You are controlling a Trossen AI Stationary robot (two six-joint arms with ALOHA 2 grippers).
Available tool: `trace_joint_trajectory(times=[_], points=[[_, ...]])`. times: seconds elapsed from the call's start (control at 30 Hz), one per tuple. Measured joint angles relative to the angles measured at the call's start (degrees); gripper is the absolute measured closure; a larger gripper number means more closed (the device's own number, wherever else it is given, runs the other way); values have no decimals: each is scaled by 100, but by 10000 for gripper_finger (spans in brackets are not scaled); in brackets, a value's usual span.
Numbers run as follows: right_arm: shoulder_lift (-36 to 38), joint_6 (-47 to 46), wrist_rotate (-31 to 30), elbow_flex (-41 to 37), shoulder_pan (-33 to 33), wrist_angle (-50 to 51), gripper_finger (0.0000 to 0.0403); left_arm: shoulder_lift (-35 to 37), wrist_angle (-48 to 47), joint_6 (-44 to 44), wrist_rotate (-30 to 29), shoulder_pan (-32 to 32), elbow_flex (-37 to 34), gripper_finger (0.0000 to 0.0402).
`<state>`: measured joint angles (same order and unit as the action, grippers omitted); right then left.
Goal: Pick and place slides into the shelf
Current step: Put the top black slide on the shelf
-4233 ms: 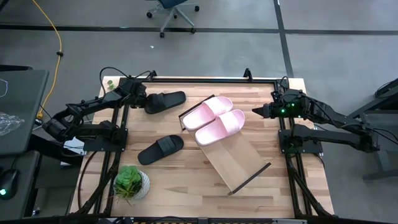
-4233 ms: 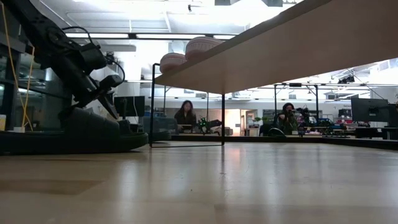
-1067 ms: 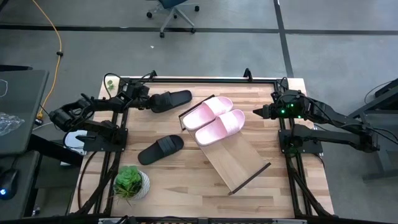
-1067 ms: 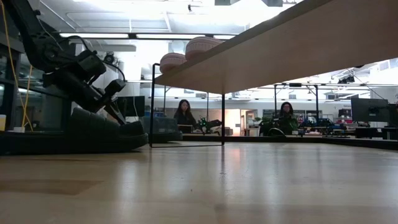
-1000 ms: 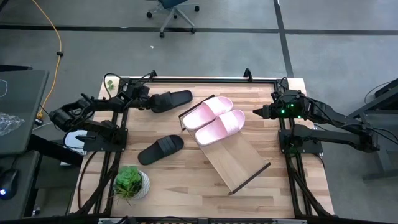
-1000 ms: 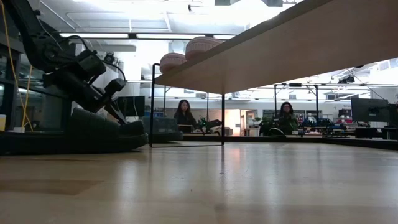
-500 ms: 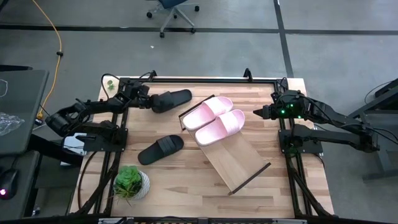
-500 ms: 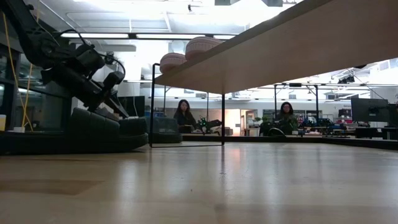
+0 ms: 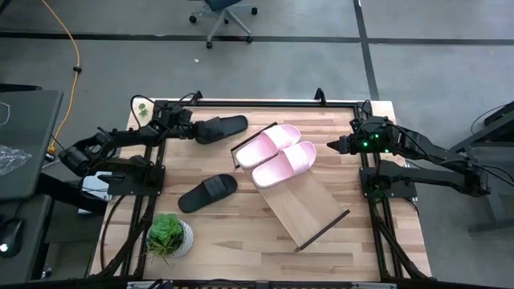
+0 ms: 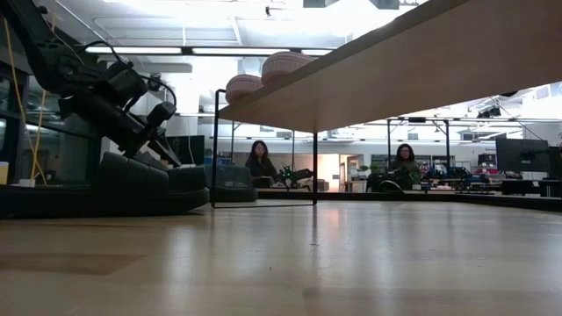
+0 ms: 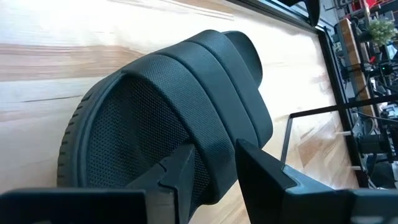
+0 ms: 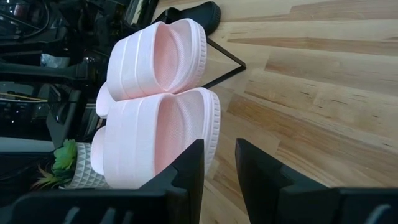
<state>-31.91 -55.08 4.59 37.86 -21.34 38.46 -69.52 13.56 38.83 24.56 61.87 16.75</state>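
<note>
Left gripper is open around the strap edge of a black slide at the table's 11 o'clock. That slide's long axis runs 9 to 3, heel toward the shelf, which lies diagonally at centre with both pink slides on its 11 o'clock end. From the gripper, the free shelf space lies toward 4 o'clock. A second black slide waits at 8 o'clock, nearer the left arm. Right gripper hovers at 2 o'clock, fingers slightly apart, empty.
</note>
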Motion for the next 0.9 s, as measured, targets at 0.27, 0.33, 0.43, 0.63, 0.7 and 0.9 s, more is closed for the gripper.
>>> trace_joint_trajectory(times=[0.27,0.33,0.43,0.63,0.7,0.9], points=[[1,8,-51,1,0,4,320,0,7,-2,-42,0,0,355],[-1,8,-51,-1,0,4,320,0,13,0,-72,0,0,385],[0,8,-52,1,0,4,320,0,17,0,-120,0,2,390],[-1,8,-53,0,0,7,320,0,32,0,-122,0,2,386],[1,9,-53,1,0,7,320,0,156,1,-118,0,2,396],[0,10,-53,0,0,7,320,0,1024,254,-23,-4,4,397]])
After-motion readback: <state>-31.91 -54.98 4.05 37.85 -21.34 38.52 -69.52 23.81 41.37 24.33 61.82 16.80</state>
